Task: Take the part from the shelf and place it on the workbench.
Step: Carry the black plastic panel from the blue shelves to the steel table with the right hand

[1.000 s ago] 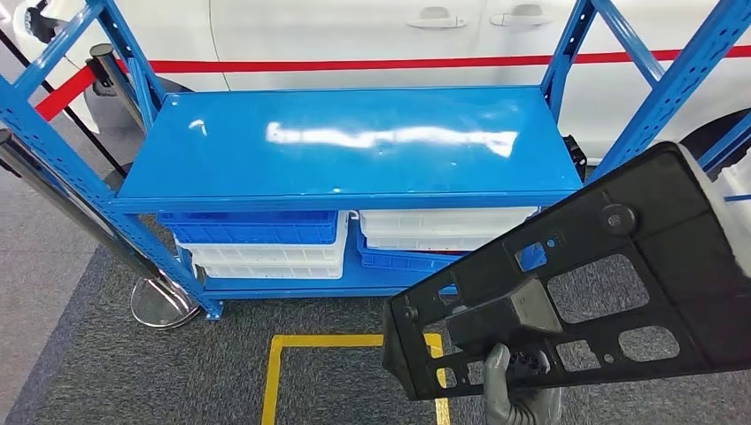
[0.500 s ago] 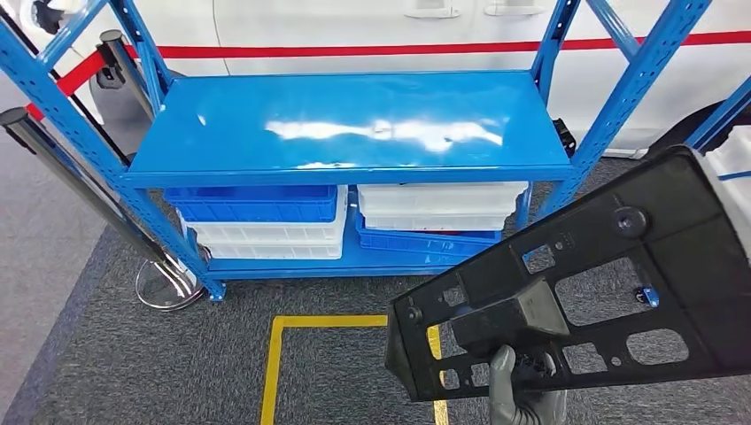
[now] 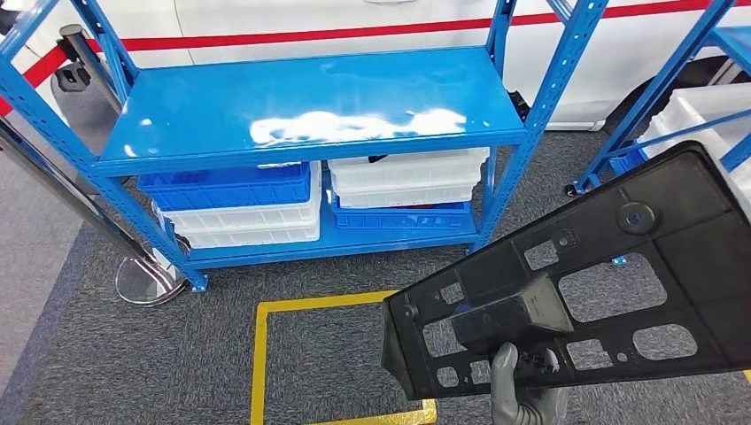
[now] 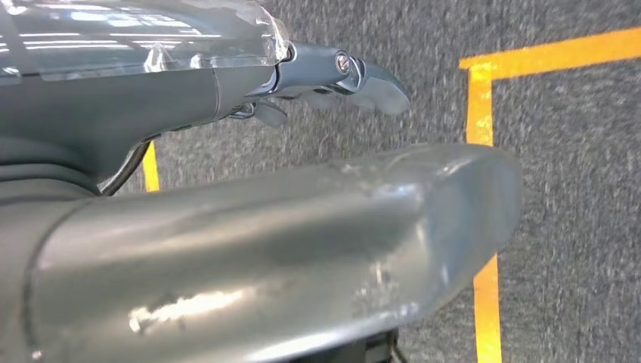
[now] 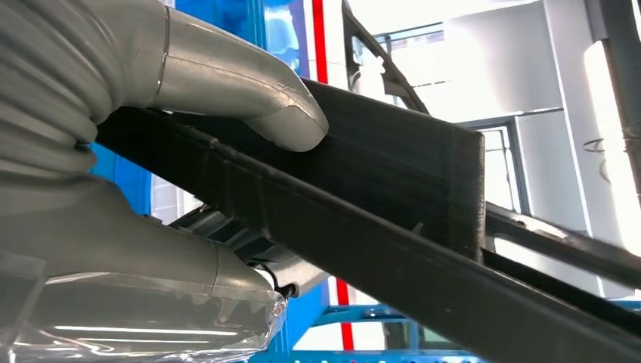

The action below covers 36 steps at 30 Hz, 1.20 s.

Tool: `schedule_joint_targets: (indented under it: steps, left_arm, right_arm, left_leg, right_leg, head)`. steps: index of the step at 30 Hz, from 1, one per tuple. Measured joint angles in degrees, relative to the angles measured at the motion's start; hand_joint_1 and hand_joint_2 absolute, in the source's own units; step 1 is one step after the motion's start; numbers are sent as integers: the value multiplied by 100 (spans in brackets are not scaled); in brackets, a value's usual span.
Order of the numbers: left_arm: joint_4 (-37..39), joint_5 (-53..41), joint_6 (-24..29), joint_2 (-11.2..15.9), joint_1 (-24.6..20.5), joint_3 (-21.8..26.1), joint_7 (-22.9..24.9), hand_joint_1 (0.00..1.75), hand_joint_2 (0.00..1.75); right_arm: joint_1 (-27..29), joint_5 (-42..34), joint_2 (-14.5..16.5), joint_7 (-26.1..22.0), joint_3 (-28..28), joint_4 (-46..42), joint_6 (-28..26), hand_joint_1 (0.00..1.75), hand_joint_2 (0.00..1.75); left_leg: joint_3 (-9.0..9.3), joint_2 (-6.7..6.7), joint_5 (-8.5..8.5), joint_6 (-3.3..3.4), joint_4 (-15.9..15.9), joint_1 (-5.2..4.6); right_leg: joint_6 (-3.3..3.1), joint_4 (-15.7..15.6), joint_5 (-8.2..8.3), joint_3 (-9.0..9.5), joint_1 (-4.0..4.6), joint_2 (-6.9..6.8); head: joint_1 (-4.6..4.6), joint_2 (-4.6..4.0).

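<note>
Since the earlier frames the whole view has swung: the blue shelf now sits further left and up, so the camera has turned, while the part holds the same place low on the right. Black plastic part, a flat panel with cut-outs, is held tilted in the air above the grey carpet. Right hand grips its lower edge, thumb pressed on one face and fingers under the other. Left hand hangs over the carpet and a yellow floor line, holding nothing, fingers apart. Blue and white bins sit on the bottom shelf level. Behind stands a white car with a red stripe.
</note>
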Motion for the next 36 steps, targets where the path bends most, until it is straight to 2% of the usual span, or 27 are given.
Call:
schedule_joint_targets:
  steps: [2,3,4,6,7,8,9,10,12,13,14,15,16,18,20,21,22,23,24,25,27,29,31,32,33,35,36]
  left_arm:
    - [0,-1,0,-18,-14,23,-5,0,0]
    - [-1,2,3,-25,-13,34,-4,0,0]
    - [-1,6,8,-29,-8,48,1,0,0]
    - [-2,20,20,-29,10,82,13,0,0]
    - [-2,27,26,-29,19,108,19,0,0]
    - [-2,32,29,-30,25,136,22,0,0]
    - [-2,30,32,-32,26,166,23,0,0]
    - [-2,23,34,-37,24,199,24,0,0]
    - [-2,-2,33,-44,20,260,22,0,0]
    - [-2,-16,31,-47,11,290,21,0,0]
    - [-2,-28,28,-48,-1,316,20,0,0]
    - [-2,-39,23,-49,-14,336,18,0,0]
    - [-2,-46,19,-49,-26,350,15,0,0]
    - [-2,-49,12,-48,-31,371,10,0,0]
    - [-2,-52,4,-47,-22,398,7,0,0]
    - [-2,-55,1,-47,-15,412,6,0,0]
    - [-2,-61,-1,-47,-9,427,5,0,0]
    - [-2,-69,-2,-47,-5,441,5,0,0]
    - [-2,-80,-2,-46,-4,452,4,0,0]
    - [-2,-91,-2,-45,-6,461,4,0,0]
    - [-2,-106,-3,-39,-9,473,4,0,0]
    - [-2,-114,-5,-36,-10,478,5,0,0]
    - [-2,-117,-5,-37,-16,479,5,0,0]
    - [-2,-118,-5,-37,-20,480,4,0,0]
    - [-2,-118,-5,-36,-23,480,2,0,0]
    - [-2,-118,-7,-33,-18,481,-1,0,0]
    - [-2,-118,-8,-32,-10,482,0,0,0]
  right_arm:
    - [39,-4,8,-1,-24,1,45,175,175]
    - [63,-4,13,-2,-46,2,67,175,175]
    - [89,-2,18,-3,-79,6,89,175,175]
    - [158,8,36,-7,-176,17,160,175,175]
    - [210,34,62,-8,-255,25,239,175,175]
    - [271,74,102,-9,-350,31,353,175,175]
    - [332,122,163,-10,-471,35,495,175,175]
    - [380,166,241,-10,-619,38,647,175,175]
    - [430,195,377,-11,-898,34,835,175,175]
    - [453,183,426,-12,-1018,25,870,175,175]
    - [479,163,463,-13,-1113,15,881,175,175]
    - [508,140,498,-13,-1195,3,884,175,175]
    - [535,119,532,-14,-1262,-12,883,175,175]
    - [561,97,593,-15,-1346,-39,882,175,175]
    - [568,92,643,-15,-1386,-58,881,175,175]
    - [569,95,662,-15,-1398,-60,880,175,175]
    - [572,98,673,-15,-1408,-60,876,175,175]
    - [576,106,682,-15,-1416,-60,869,175,175]
    - [578,117,691,-15,-1420,-60,861,175,175]
    - [580,128,699,-15,-1422,-60,849,175,175]
    - [578,147,719,-15,-1424,-60,830,175,175]
    - [581,161,736,-15,-1426,-63,825,175,175]
    - [597,172,744,-15,-1428,-70,826,175,175]
    - [608,174,745,-15,-1432,-74,824,175,175]
    - [613,174,746,-15,-1435,-79,823,175,175]
    - [611,178,746,-15,-1442,-85,819,175,175]
    - [607,180,746,-15,-1444,-86,819,175,175]
  left_leg:
    - [-20,144,72,37,-64,16]
    - [-41,225,122,66,-93,30]
    - [-69,311,161,87,-107,41]
    - [-148,478,204,102,-91,28]
    - [-184,561,216,95,-73,26]
    - [-214,641,221,86,-52,27]
    - [-238,717,220,73,-26,30]
    - [-248,786,211,54,4,32]
    - [-259,899,177,-1,67,12]
    - [-255,947,164,-31,95,-3]
    - [-254,992,157,-59,108,-18]
    - [-247,1043,156,-86,114,-24]
    - [-242,1047,138,-120,118,-16]
    - [-327,800,-43,-182,320,16]
    - [-616,478,-428,-215,969,47]
    - [-805,421,-605,-222,1377,54]
    - [-942,408,-683,-227,1672,55]
    - [-999,404,-646,-227,1782,56]
    - [-952,394,-494,-222,1661,60]
    - [-815,345,-266,-211,1338,68]
    - [-517,82,66,-181,609,96]
    - [-418,-94,127,-154,296,101]
    - [-428,5,153,-102,258,99]
    - [-423,77,183,-60,233,104]
    - [-422,155,215,-15,206,112]
    - [-438,321,253,40,178,100]
    - [-452,408,257,49,180,86]
  right_leg:
    - [69,64,-18,-56,-6,-30]
    - [98,237,-156,-134,-3,-128]
    - [122,531,-372,-251,-14,-258]
    - [184,1275,-823,-524,-40,-419]
    - [212,1515,-927,-578,-58,-445]
    - [234,1557,-925,-528,-77,-469]
    - [251,1386,-833,-365,-93,-506]
    - [259,1017,-682,-99,-105,-589]
    - [207,297,-514,352,-84,-859]
    - [158,103,-490,456,-63,-942]
    - [103,52,-509,461,-38,-966]
    - [53,50,-488,437,-30,-897]
    - [9,37,-471,422,-36,-839]
    - [-79,-4,-421,396,-63,-712]
    - [-138,-18,-383,361,-69,-577]
    - [-151,-14,-372,340,-64,-501]
    - [-156,-7,-365,327,-59,-422]
    - [-157,7,-359,318,-57,-337]
    - [-154,26,-357,313,-57,-250]
    - [-148,48,-358,309,-59,-166]
    - [-112,100,-355,276,-58,-12]
    - [-30,126,-321,205,-59,123]
    - [63,122,-272,149,-67,235]
    - [94,155,-291,118,-62,178]
    - [118,267,-371,56,-54,50]
    - [153,824,-714,-209,-46,-302]
    - [172,1202,-901,-383,-53,-398]
  head:
    - [1,0]
    - [19,0]
    - [36,0]
    - [66,0]
    - [67,0]
    - [69,0]
    - [70,0]
    - [71,0]
    - [72,0]
    - [64,0]
    - [56,0]
    - [48,0]
    - [41,0]
    - [23,0]
    - [0,0]
    - [-3,0]
    - [-3,0]
    - [-2,0]
    - [-2,0]
    - [-3,0]
    - [-1,0]
    - [0,0]
    - [0,0]
    - [6,0]
    - [29,0]
    - [77,0]
    - [96,0]
